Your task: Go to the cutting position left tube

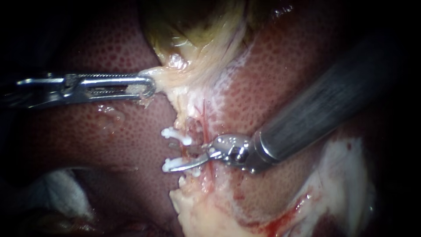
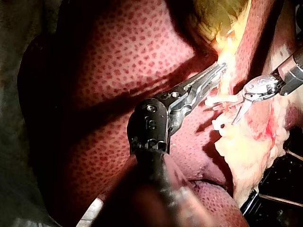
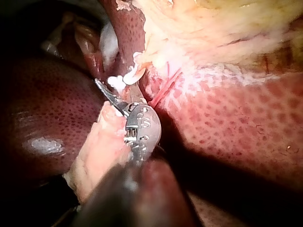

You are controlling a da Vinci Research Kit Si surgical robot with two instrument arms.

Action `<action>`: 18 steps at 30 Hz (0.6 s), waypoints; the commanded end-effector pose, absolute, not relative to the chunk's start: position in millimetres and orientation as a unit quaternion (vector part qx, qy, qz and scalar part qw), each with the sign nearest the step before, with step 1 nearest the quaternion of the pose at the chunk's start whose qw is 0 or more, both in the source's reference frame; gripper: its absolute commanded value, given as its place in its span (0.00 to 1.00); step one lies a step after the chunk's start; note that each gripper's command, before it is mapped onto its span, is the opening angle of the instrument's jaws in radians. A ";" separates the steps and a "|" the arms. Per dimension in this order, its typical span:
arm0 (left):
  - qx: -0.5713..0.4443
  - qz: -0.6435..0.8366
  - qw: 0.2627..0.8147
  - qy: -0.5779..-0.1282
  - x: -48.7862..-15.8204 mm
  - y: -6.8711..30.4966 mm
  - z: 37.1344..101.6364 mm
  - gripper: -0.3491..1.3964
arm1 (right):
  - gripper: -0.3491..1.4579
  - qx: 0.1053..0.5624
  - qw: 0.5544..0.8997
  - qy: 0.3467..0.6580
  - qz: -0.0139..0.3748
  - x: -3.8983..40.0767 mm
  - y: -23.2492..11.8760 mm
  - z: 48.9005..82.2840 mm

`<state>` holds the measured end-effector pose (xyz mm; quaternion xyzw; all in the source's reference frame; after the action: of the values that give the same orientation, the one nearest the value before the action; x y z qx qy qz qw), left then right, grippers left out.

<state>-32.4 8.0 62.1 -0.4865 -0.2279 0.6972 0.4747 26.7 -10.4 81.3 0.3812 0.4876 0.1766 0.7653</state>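
step: approach to cut site, judged nearly there | right instrument (image 1: pixel 193 161) tool slightly parted at left tube (image 1: pixel 187 151), between upper clip (image 1: pixel 176 135) and lower clip (image 1: pixel 173 166) | left instrument (image 1: pixel 148 86) tool clamps gallbladder (image 1: pixel 193 48) | next: needs blades square across tube, clear of clips | hazard: thin red tube (image 1: pixel 204 125) just beside, liver (image 1: pixel 109 140) under

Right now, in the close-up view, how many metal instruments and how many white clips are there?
Metal instruments: 2, the left instrument, gripping the gallbladder, and the right instrument
White clips: 2 that show clearly, the upper clip and the lower clip
Total: 4
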 end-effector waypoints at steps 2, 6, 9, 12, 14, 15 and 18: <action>-0.487 0.697 0.475 -0.227 -32.5 8.0 62.1 0.00 | 0.96 0.381 0.764 0.489 0.177 27.1 -10.4 81.3; -0.487 0.697 0.475 -0.227 -32.6 8.0 62.2 0.00 | 0.96 0.382 0.761 0.493 0.178 28.0 -10.4 81.5; -0.487 0.697 0.475 -0.227 -32.6 7.9 62.2 0.00 | 0.96 0.383 0.760 0.493 0.180 28.6 -10.6 81.7; -0.487 0.697 0.475 -0.227 -32.7 7.9 62.2 0.00 | 0.96 0.384 0.759 0.494 0.182 29.1 -10.8 82.0; -0.487 0.697 0.475 -0.227 -32.7 7.9 62.2 0.00 | 0.96 0.383 0.755 0.499 0.183 29.4 -10.8 82.0; -0.487 0.697 0.475 -0.227 -32.7 7.9 62.2 0.00 | 0.96 0.383 0.754 0.500 0.183 29.5 -10.8 82.1; -0.487 0.697 0.475 -0.227 -32.7 7.9 62.2 0.00 | 0.96 0.383 0.754 0.501 0.184 29.6 -10.7 82.1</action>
<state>-32.7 7.9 62.2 -0.4867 -0.2268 0.6974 0.4747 29.6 -10.8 82.1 0.3831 0.5019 0.1845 0.7531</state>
